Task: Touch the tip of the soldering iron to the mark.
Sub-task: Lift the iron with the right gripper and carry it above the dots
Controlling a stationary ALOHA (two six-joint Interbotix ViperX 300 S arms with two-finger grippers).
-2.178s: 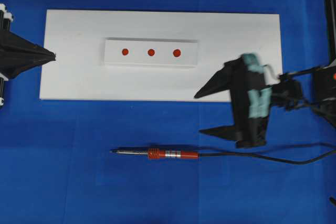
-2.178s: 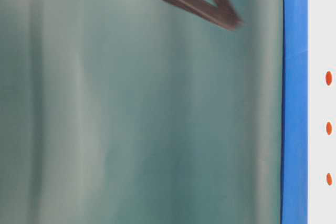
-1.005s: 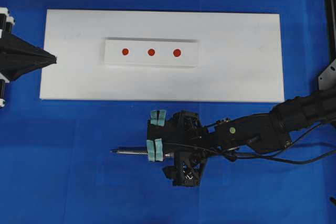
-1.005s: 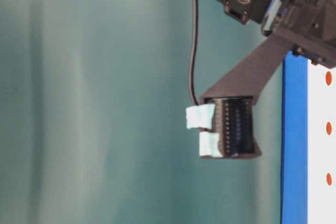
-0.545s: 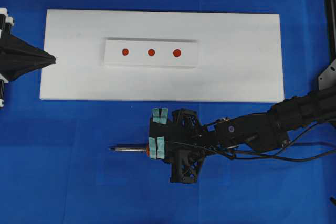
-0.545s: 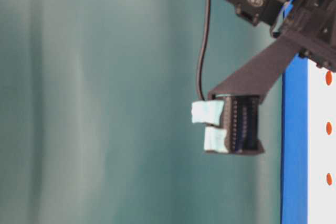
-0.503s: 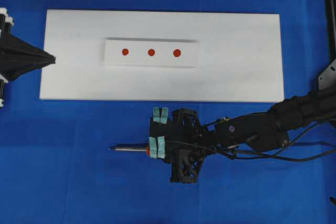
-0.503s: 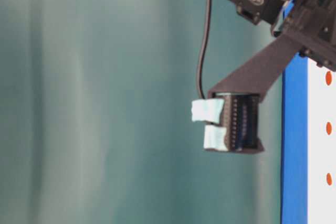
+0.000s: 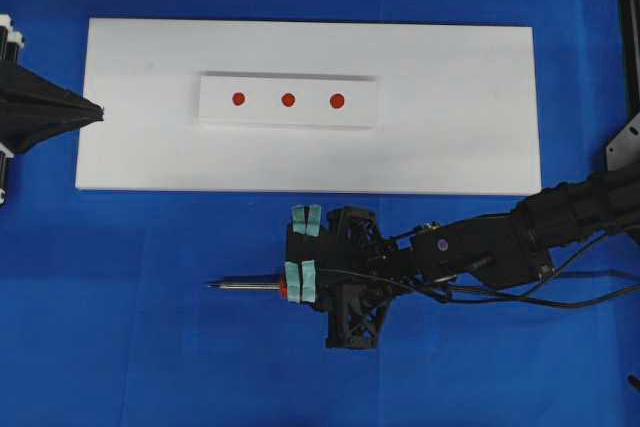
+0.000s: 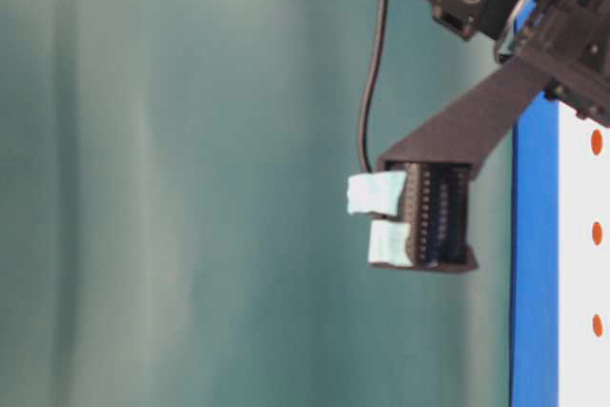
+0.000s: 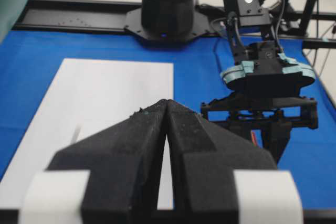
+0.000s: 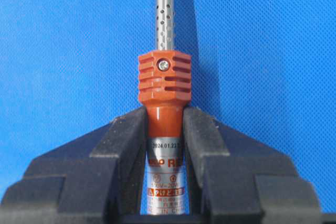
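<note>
The soldering iron (image 9: 245, 285) lies level over the blue cloth below the white board, its tip pointing left. My right gripper (image 9: 297, 285) is shut on its red-orange handle (image 12: 164, 82), just behind the ribbed collar, with the silver band between the fingers (image 12: 126, 140). The mark (image 9: 288, 100) is the centre red dot on the raised white strip (image 9: 262, 113), well above the iron and apart from it. My left gripper (image 9: 100, 110) rests shut and empty at the board's left edge, its tips (image 11: 167, 102) pressed together.
The large white board (image 9: 450, 137) carries the strip. Two outer red dots (image 9: 238, 99) (image 9: 337, 100) flank the mark. The iron's black cord (image 9: 570, 303) trails right under my right arm. Blue cloth surrounds the board.
My right gripper came in from the right, lowered over the handle and shut on it. The iron has shifted slightly left. In the last half second almost nothing moved; the left arm stayed still.
</note>
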